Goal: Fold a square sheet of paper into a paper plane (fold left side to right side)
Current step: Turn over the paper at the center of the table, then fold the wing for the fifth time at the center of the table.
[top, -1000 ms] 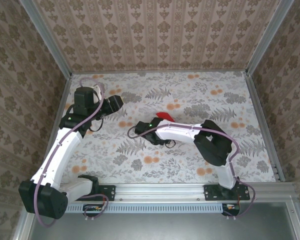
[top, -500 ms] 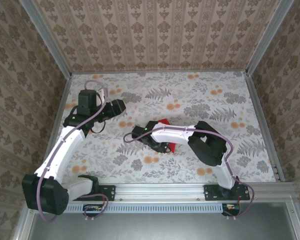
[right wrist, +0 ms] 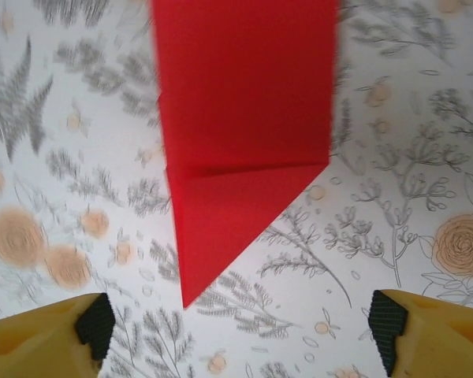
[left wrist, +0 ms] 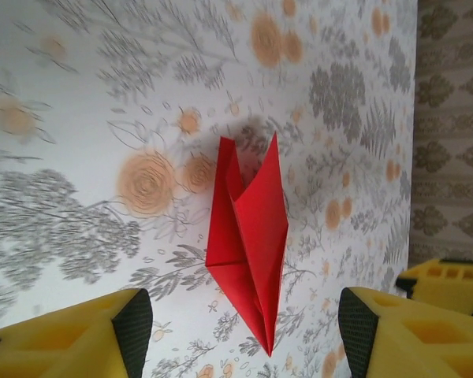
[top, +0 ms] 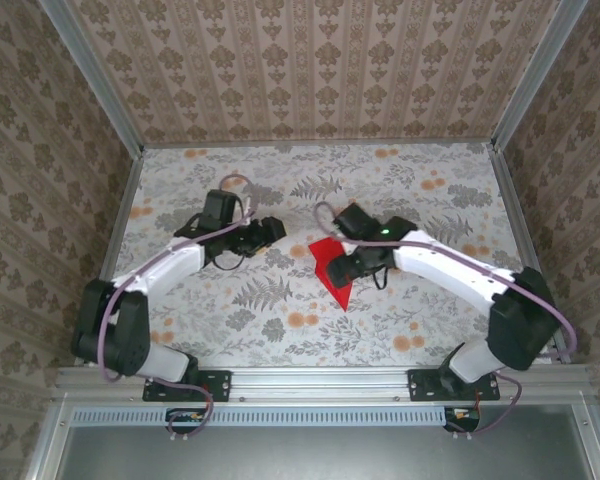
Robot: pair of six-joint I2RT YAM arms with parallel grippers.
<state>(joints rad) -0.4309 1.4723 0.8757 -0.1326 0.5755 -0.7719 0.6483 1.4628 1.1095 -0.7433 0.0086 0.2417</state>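
So by this point the paper plane looked mostly there - a narrow red dart with a sharp tip and a diagonal crease across it, lying loose on the floral table about mid-way between the two arms. My read was that the left-over-right fold had already gone in. The wide end wasn't flat though: from the left wrist camera two flaps stood apart in a V, so I'd guess pressing that crease down and maybe setting the wings was what remained.

Where it sat: from above, the right gripper was right at the plane's right edge, partly over it, and I couldn't tell if it was touching. On its own camera both yellow fingers were spread wide with only table between them, and the plane's tip pointed down toward that gap, stopping short of the pads. The left gripper sat off to the plane's left, clearly apart from it - also spread wide and holding nothing.
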